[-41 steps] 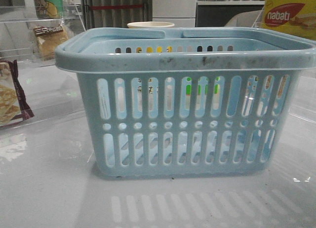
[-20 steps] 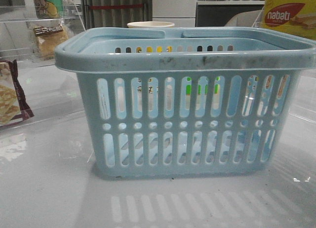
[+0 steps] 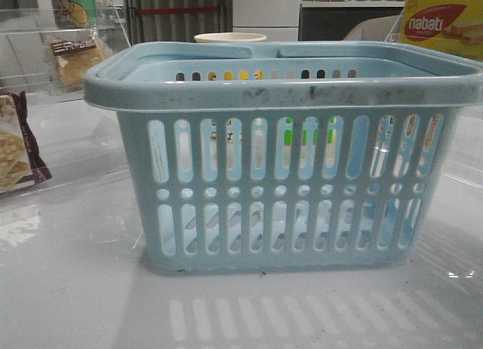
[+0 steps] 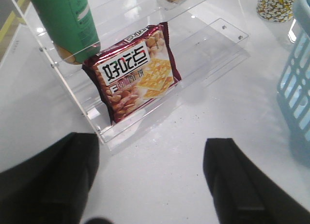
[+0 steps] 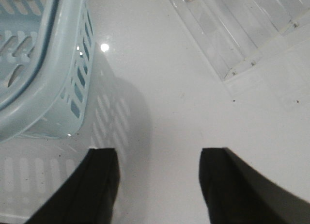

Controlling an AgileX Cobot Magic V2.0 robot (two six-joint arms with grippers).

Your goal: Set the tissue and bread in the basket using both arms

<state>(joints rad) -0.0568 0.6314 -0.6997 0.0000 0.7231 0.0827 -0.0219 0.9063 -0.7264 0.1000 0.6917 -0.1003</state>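
Observation:
The light blue slotted basket (image 3: 287, 175) fills the middle of the front view; its corner shows in the right wrist view (image 5: 43, 64) and its side in the left wrist view (image 4: 298, 88). The bread (image 3: 75, 58), golden-brown in a clear wrapper with a dark label, stands on a clear shelf at the far left. The black tissue packet is out of view. My left gripper (image 4: 151, 146) is open and empty over bare table in front of the shelf. My right gripper (image 5: 157, 156) is open and empty, above the table beside the basket. Neither gripper shows in the front view.
A maroon-edged cracker bag (image 4: 133, 71) leans in the clear acrylic shelf (image 4: 213, 44), beside a green bottle (image 4: 65, 23). A yellow nabati box (image 3: 445, 24) stands at the back right, a pale cup (image 3: 230, 38) behind the basket. Another clear rack (image 5: 227, 40) lies near the right gripper.

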